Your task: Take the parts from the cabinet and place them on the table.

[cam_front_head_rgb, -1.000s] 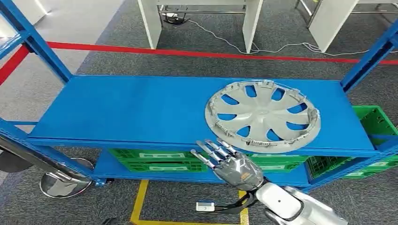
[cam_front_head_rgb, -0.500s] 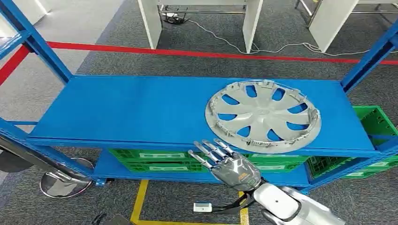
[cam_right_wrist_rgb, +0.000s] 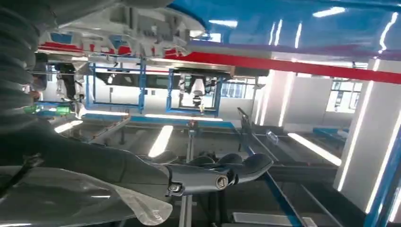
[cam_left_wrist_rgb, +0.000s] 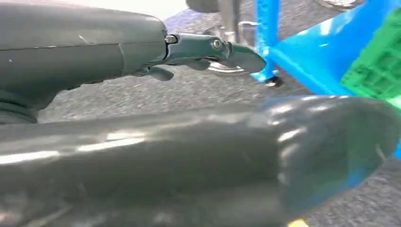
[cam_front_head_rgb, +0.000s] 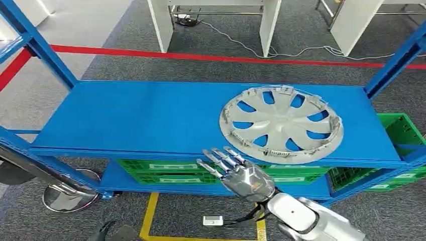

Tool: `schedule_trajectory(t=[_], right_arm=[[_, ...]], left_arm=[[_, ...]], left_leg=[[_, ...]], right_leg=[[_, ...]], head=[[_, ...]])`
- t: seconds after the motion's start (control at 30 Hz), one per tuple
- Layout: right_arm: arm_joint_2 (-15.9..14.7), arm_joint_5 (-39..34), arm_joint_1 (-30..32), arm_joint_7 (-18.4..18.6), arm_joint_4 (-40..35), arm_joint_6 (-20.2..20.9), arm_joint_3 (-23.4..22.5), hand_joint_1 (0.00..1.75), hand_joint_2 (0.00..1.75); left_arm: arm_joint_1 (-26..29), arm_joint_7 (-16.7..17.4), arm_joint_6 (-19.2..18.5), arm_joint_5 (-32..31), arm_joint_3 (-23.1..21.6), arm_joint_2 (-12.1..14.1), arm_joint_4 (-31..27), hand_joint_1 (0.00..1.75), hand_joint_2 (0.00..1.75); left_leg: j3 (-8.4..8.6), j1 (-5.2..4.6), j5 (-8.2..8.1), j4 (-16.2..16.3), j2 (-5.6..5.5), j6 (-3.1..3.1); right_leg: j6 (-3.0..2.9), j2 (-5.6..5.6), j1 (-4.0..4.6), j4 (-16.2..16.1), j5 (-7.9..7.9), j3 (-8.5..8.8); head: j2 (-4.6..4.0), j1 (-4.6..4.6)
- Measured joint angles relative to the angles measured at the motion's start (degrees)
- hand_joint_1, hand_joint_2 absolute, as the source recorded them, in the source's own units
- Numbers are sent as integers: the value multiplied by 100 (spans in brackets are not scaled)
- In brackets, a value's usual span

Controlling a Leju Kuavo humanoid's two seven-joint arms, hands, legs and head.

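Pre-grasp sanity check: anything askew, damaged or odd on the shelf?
Only one thing: the wheel cover overhangs the blue shelf's front edge slightly. No damage visible. The right hand hovers below that edge, fingers spread.

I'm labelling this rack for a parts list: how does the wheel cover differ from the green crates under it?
The wheel cover is silver-grey and round; the green crates are green and boxy. The wheel cover lies flat on the top blue shelf, fully exposed; the crates sit on the lower shelf, mostly hidden by it. Both have openwork surfaces.

Grey carpet floor point(cam_front_head_rgb: 100, 45), red tape line point(cam_front_head_rgb: 201, 56), white table legs point(cam_front_head_rgb: 269, 25).
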Motion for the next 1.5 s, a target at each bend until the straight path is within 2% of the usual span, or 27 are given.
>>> schedule_trajectory(t=[0.13, 0.3, 0.43, 0.67, 0.9, 1.1, 1.27, 1.37, 1.5], right_arm=[[17, -136, -184, 13, 26, 211, 37, 0, 175], [28, -219, -401, 46, 125, 479, 42, 0, 175], [72, -234, -486, 78, 247, 577, -8, 0, 175], [92, -188, -481, 205, 431, 617, -109, 0, 175], [92, -164, -453, 247, 509, 708, -218, 0, 175], [92, -167, -441, 254, 518, 756, -297, 0, 175], [92, -293, -435, 317, 529, 1054, -350, 0, 175], [90, -503, -430, 378, 542, 1436, -450, 0, 175], [87, -650, -426, 396, 568, 1646, -601, 0, 175]], left_arm=[[-96, -309, -224, -411, 188, -177, -11, 0, 0], [-206, -366, -641, -864, 420, -335, -59, 0, 0], [-169, -405, -778, -954, 601, -444, -61, 0, 0], [79, -313, -809, -842, 754, -547, -61, 0, 0], [309, -67, -778, -715, 754, -560, -61, 0, 0], [380, -12, -757, -661, 754, -560, -63, 0, 0], [408, 67, -759, -584, 754, -560, -98, 0, 0], [437, 117, -765, -538, 752, -560, -114, 0, 0], [503, 141, -763, -501, 752, -560, -131, 0, 0]], left_leg=[[-1, -1, 1, 2, 0, 2], [-1, -3, 3, 2, 0, 4], [-2, -3, 3, 2, 0, 5], [-3, -3, 2, 2, 0, 5], [-3, -3, 3, 2, 1, 5], [-2, -3, 3, 2, 0, 5], [-2, -3, 3, 2, 1, 5], [-3, -3, 3, 2, 1, 5], [-2, -4, 3, 2, 1, 5]], right_leg=[[4, 1, -1, 0, 3, 0], [8, 4, -4, -1, 6, 2], [8, 1, -4, -2, 6, 2], [8, 1, -4, -4, 5, 0], [8, 2, -4, -6, 5, 0], [8, 2, -4, -6, 6, 0], [8, 2, -4, -6, 6, 0], [8, 2, -4, -6, 5, 0], [9, 4, -4, -7, 6, -1]], head=[[0, 2], [0, -2], [0, 0], [0, 0], [0, 0], [0, 0], [0, 0], [0, -2], [0, -2]])
